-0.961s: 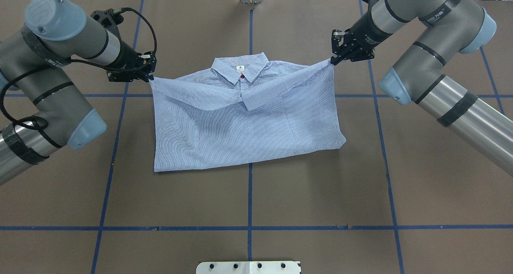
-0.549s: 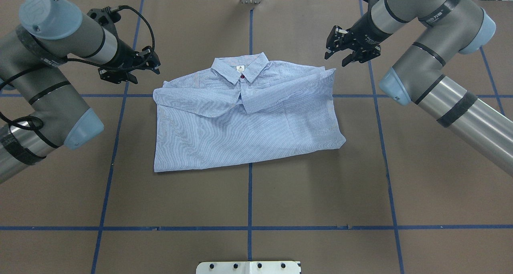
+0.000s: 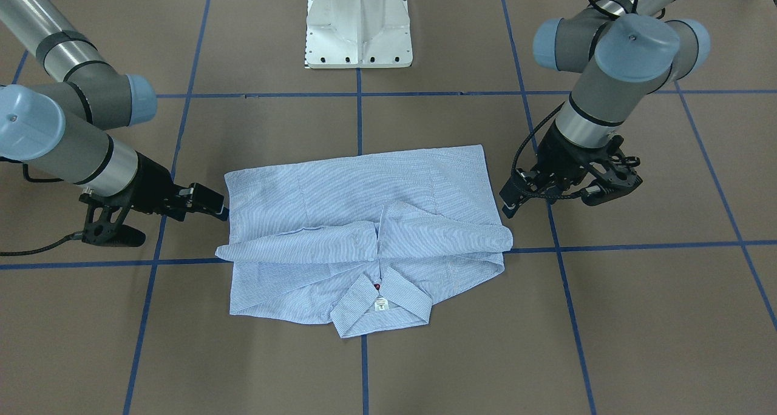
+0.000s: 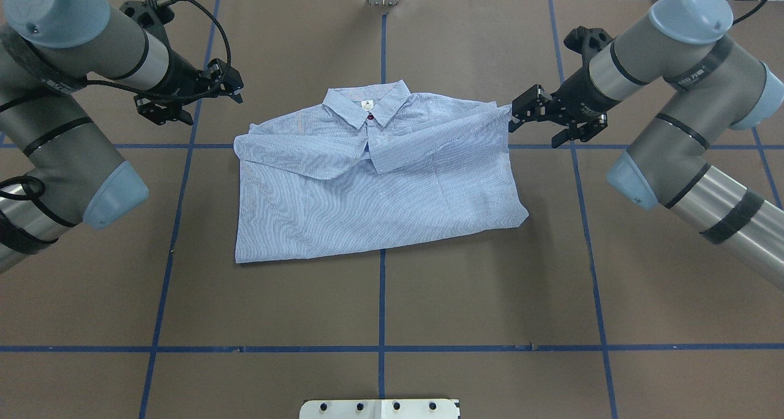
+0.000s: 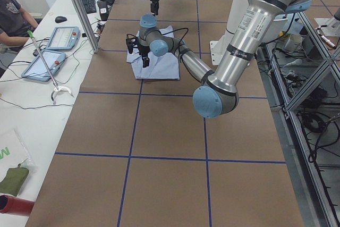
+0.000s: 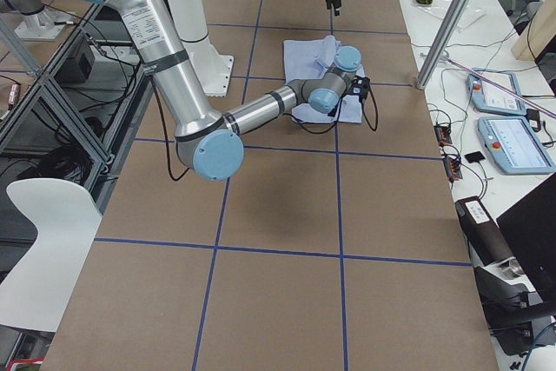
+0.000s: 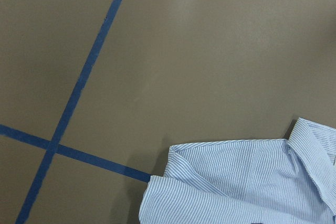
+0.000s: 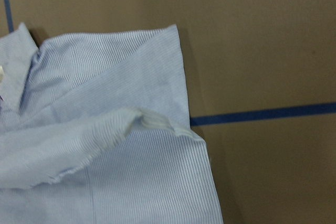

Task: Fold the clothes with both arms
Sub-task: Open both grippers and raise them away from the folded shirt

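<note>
The light blue-and-white striped shirt [image 4: 376,186] lies flat in the middle of the table. Both sleeves are folded across its chest. Its collar [image 4: 367,103], with a white label and a red button, is at the far side. It also shows in the front-facing view [image 3: 364,221]. My left gripper [image 4: 213,108] is open and empty, just off the shirt's far left corner; in the front-facing view it [image 3: 546,205] is on the right. My right gripper [image 4: 533,131] is open and empty, beside the shirt's far right edge, and on the left in the front-facing view [image 3: 182,227]. Each wrist view shows a shirt corner [image 7: 236,182] [image 8: 105,129] but no fingers.
The table has a brown cover [image 4: 380,296] with a grid of blue tape lines. The white pedestal base [image 3: 358,26] stands at the robot's side. A side bench with tablets [image 5: 53,38] and a seated person [image 5: 13,9] runs along the far edge.
Both grippers were shut on the shirt's far corners, holding them up. They let go and the corners dropped flat. The left gripper drew away; the right moved nearer along the shirt's edge.
</note>
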### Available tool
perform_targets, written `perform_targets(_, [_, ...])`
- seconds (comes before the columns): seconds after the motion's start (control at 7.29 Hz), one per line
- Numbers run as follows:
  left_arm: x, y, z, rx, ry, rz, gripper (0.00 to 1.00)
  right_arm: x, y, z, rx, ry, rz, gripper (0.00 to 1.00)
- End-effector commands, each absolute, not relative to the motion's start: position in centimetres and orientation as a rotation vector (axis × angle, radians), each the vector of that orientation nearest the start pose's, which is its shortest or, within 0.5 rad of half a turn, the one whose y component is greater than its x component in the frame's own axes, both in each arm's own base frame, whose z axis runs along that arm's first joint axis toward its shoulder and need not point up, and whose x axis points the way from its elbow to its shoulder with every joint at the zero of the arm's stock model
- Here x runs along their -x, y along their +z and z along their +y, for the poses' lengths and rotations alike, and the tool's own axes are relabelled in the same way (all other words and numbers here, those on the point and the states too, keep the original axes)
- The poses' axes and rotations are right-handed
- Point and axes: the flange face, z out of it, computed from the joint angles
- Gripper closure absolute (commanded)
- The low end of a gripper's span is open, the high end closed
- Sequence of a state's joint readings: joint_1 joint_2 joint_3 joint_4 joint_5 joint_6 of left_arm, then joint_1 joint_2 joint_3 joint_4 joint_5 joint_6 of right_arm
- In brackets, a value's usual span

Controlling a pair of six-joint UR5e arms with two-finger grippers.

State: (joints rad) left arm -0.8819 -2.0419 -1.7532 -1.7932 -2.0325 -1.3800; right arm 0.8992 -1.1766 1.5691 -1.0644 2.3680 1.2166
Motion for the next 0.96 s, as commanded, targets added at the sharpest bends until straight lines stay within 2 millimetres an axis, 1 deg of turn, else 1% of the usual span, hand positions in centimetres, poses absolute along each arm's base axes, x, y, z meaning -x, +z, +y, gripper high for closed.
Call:
perform_targets(0.0, [-32.1, 25.4, -53.0, -0.071, -0.436, 0.967, 0.0, 38.1, 39.4, -48.0, 0.131, 0.07, -1.078, 0.0])
perform_targets(0.14, [-31.5, 24.3, -52.3, -0.075, -0.435, 0.97, 0.0, 40.7, 40.1, -46.2, 0.112, 0.053, -1.044, 0.0])
perform_targets(0.27, [-31.1, 23.8, -52.0, -0.082, -0.435, 0.975, 0.0, 42.4, 39.6, -45.4, 0.099, 0.036, -1.035, 0.0])
perform_targets(0.41, [-31.0, 23.5, -51.9, -0.087, -0.432, 0.98, 0.0, 42.7, 39.3, -45.4, 0.088, 0.036, -1.034, 0.0])
perform_targets(0.69, [-29.9, 22.5, -51.5, -0.106, -0.433, 0.998, 0.0, 41.8, 39.2, -46.0, 0.071, 0.055, -1.033, 0.0])
perform_targets(0.82, [-29.9, 22.5, -51.5, -0.104, -0.434, 0.995, 0.0, 41.4, 39.9, -46.1, 0.074, 0.064, -1.023, 0.0])
